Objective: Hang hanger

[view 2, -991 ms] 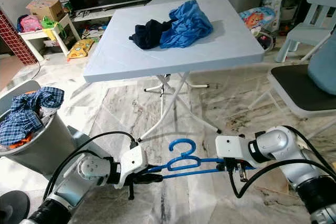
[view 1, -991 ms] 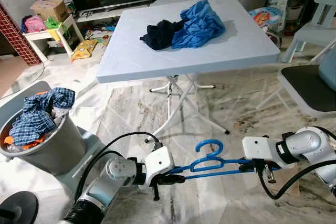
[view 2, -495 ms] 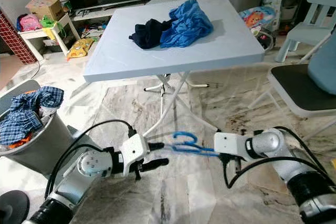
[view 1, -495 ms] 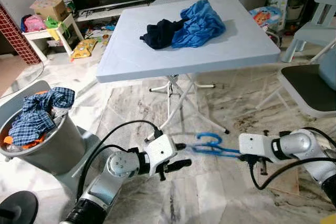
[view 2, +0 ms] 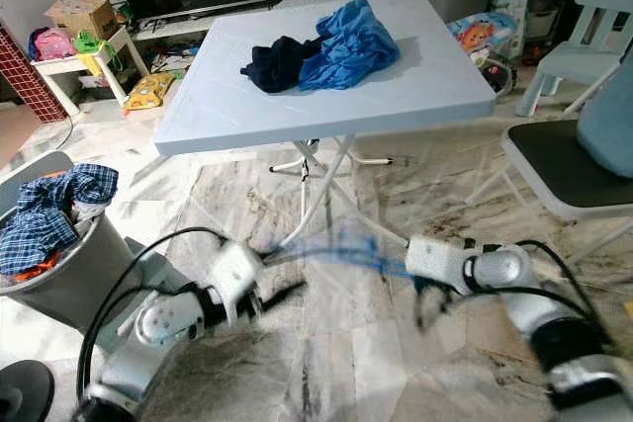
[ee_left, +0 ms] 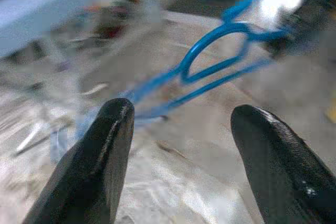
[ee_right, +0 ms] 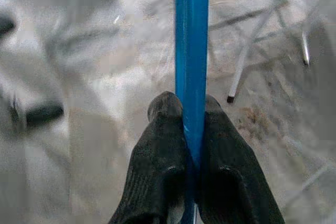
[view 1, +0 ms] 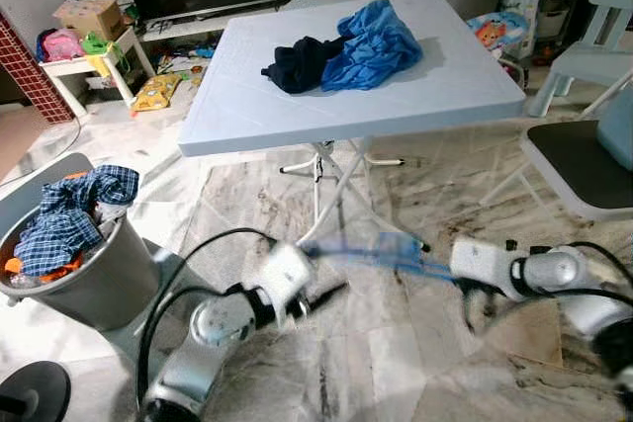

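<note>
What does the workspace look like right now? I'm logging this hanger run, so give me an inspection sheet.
Surface: light blue folding table, marble floor below.
Job's things: blue hanger, blurred, held low above the floor.
Clutter: dark and blue clothes on the table; basket of laundry.
Hands: right hand shut on the hanger; left hand open, hanger beyond its fingers.
Cables: black cables on both arms.
Surroundings: chair, TV, boxes, bin.

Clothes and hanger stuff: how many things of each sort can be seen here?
Blue plastic hanger: 1
Crumpled garments on the pale blue folding table: 2, a bright blue one and a dark navy one
Grey laundry bucket of clothes: 1
Total: 4
</note>
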Available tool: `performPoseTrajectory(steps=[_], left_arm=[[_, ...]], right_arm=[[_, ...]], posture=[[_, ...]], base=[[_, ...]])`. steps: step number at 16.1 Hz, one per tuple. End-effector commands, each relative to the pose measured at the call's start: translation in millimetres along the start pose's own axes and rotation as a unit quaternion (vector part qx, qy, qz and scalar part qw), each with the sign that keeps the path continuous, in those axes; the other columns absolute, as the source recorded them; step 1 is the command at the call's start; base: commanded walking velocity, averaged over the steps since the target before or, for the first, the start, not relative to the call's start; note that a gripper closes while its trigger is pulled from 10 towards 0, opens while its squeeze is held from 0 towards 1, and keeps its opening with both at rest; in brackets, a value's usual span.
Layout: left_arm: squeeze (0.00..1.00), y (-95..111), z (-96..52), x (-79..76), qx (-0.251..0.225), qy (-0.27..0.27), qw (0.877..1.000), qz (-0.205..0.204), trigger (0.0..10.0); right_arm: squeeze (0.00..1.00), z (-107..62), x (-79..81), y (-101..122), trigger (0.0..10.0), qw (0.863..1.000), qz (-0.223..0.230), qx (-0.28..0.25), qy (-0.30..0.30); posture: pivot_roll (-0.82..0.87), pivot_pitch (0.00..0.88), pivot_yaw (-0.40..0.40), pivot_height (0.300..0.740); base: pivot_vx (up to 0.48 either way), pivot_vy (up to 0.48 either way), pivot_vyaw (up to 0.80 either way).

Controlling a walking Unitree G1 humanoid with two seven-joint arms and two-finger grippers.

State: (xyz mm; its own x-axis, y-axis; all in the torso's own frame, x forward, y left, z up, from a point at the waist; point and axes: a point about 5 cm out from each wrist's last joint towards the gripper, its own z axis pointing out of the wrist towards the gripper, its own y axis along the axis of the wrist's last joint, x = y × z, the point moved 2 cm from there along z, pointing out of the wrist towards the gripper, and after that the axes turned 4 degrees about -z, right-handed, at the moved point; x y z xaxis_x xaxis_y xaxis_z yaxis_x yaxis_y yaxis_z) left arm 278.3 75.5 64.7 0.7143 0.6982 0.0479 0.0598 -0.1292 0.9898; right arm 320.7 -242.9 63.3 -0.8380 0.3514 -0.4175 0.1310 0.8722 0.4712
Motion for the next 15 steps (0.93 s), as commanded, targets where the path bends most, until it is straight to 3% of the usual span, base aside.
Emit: performPoseTrajectory(steps=[1, 2, 3, 4, 5, 6, 9, 10, 11, 12, 13, 14, 15], left_arm=[[1.0, 1, -9.4, 17.1, -0.014, 0.08, 0.997, -0.012, 10.0], [1.0, -1, -13.6, 22.9, -0.021, 0.138, 0.99, -0.022, 10.0], [1.0, -3, -21.0, 35.3, -0.028, 0.229, 0.973, -0.024, 10.0], [1.0, -2, -24.9, 41.0, -0.031, 0.267, 0.963, -0.017, 10.0], [1.0, -5, -27.9, 41.7, -0.035, 0.273, 0.96, -0.05, 10.0], [1.0, -10, -32.8, 45.7, -0.029, 0.303, 0.95, -0.064, 10.0], [1.0, -10, -35.8, 48.6, -0.028, 0.325, 0.944, -0.053, 10.0], [1.0, -12, -36.5, 51.8, -0.022, 0.339, 0.939, -0.059, 10.0], [1.0, -17, -37.6, 55.8, -0.008, 0.361, 0.928, -0.095, 10.0], [1.0, -19, -37.7, 57.6, -0.003, 0.368, 0.923, -0.114, 10.0], [1.0, -19, -36.2, 57.2, -0.004, 0.361, 0.926, -0.111, 10.0], [0.99, -19, -34.7, 56.8, -0.004, 0.358, 0.927, -0.111, 10.0], [0.15, -20, -32.6, 55.9, 0.0, 0.356, 0.927, -0.121, 10.0]], right_arm=[[0.0, 0.6, -0.6, 1, 0.0, 0.998, 0.059, -0.023, -0.008], [0.0, 4.7, 4.1, 1, 0.0, 0.993, 0.106, -0.04, -0.016], [0.0, 12.3, 6.9, 4, 0.0, 0.976, 0.197, -0.067, -0.061], [0.0, 14.6, 8.0, 4, 0.0, 0.966, 0.236, -0.073, -0.076], [0.0, 17.1, 11.2, 3, 0.0, 0.952, 0.279, -0.078, -0.102], [0.0, 21.5, 22.3, -2, 0.0, 0.919, 0.365, -0.068, -0.131], [0.0, 18.3, 33.1, -6, 0.0, 0.888, 0.413, -0.067, -0.19], [0.0, 14.0, 36.6, -8, 0.0, 0.872, 0.429, -0.063, -0.228], [0.0, 13.9, 44.7, -10, 4.2, 0.856, 0.458, -0.062, -0.23], [0.0, 12.8, 50.3, -11, 10.0, 0.848, 0.473, -0.053, -0.234], [0.0, 10.2, 51.2, -7, 10.0, 0.848, 0.462, -0.063, -0.253], [0.0, 9.6, 50.5, -2, 10.0, 0.839, 0.468, -0.076, -0.269], [0.0, 8.6, 48.9, 11, 10.0, 0.818, 0.491, -0.112, -0.279]], posture=[[-0.22, 0.0, 0.111, 0.74], [-0.22, 0.0, 0.106, 0.74], [-0.21, 0.0, 0.095, 0.74], [-0.2, 0.0, 0.093, 0.74], [-0.2, 0.0, 0.091, 0.74], [-0.2, 0.0, 0.092, 0.74], [-0.21, 0.0, 0.1, 0.74], [-0.22, 0.0, 0.106, 0.74], [-0.23, 0.0, 0.109, 0.74], [-0.23, 0.0, 0.111, 0.74], [-0.23, 0.0, 0.111, 0.74], [-0.23, 0.0, 0.113, 0.74], [-0.24, 0.0, 0.115, 0.74]], base=[[0.0, 0.0, 0.0], [0.0, 0.0, 0.0], [0.0, 0.0, 0.0], [0.0, 0.0, 0.0], [0.0, 0.0, 0.0], [0.0, 0.0, 0.0], [0.0, 0.0, 0.0], [0.0, 0.0, 0.0], [0.0, 0.0, 0.0], [0.0, 0.0, 0.0], [0.0, 0.0, 0.0], [0.0, 0.0, 0.0], [0.0, 0.0, 0.0]])
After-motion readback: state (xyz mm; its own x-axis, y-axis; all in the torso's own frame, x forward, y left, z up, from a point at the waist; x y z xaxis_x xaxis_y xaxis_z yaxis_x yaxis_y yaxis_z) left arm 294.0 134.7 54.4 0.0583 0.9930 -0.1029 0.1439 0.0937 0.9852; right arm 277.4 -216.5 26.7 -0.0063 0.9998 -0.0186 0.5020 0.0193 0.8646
